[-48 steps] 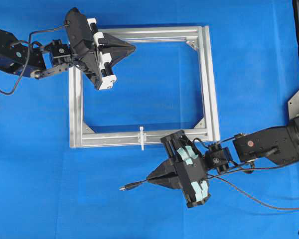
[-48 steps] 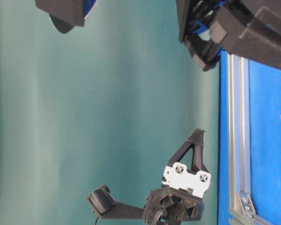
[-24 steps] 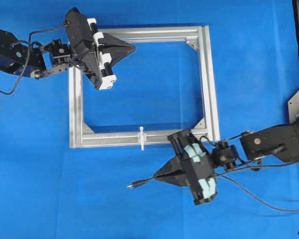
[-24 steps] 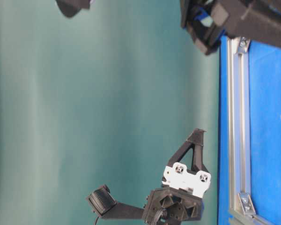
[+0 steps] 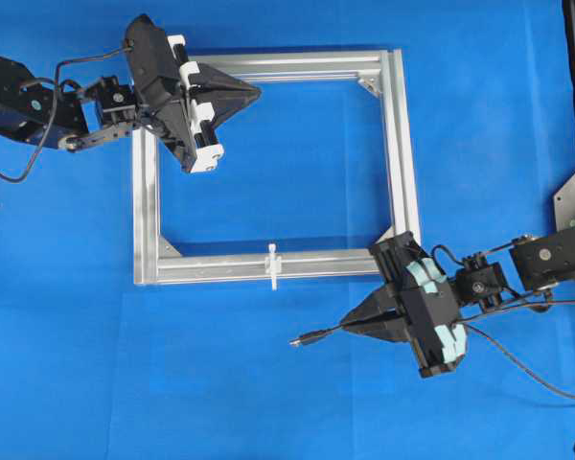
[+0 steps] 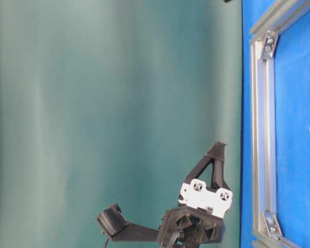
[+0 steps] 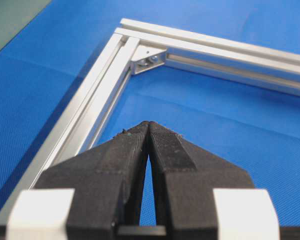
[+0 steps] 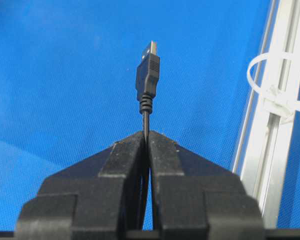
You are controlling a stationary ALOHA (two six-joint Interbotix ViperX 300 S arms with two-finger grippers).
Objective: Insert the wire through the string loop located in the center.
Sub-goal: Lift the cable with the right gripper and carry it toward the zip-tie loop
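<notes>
**Plug held below and to the right of the loop, pointing past it**

The string loop (image 5: 271, 265) is seen standing crosswise on the near bar of the aluminium frame (image 5: 400, 153), about midway along that bar, so that its opening is taken to face along the bar, left and right. The wire (image 5: 316, 335) is found on the blue worktop (image 5: 77, 364) side of the bar, outside the frame; its plug tip lies near the loop, nearer to the viewer and to the right of it. The wire's free end is carried roughly parallel to the bar, tip pointing left and slightly toward the viewer. In the right wrist view the loop (image 8: 270, 82) appears right of the plug (image 8: 148, 75) and further ahead, so the tip is not yet lined up with the opening.

The right hand (image 5: 350, 324) is clamped together on the wire just behind the plug and is clearly the nearer hand. The left hand (image 5: 254, 92) is closed on nothing and is held over the far left corner of the frame, well apart from the loop.

It is judged that the coming move turns on shifting the plug toward the bar until its axis passes through the loop.
</notes>
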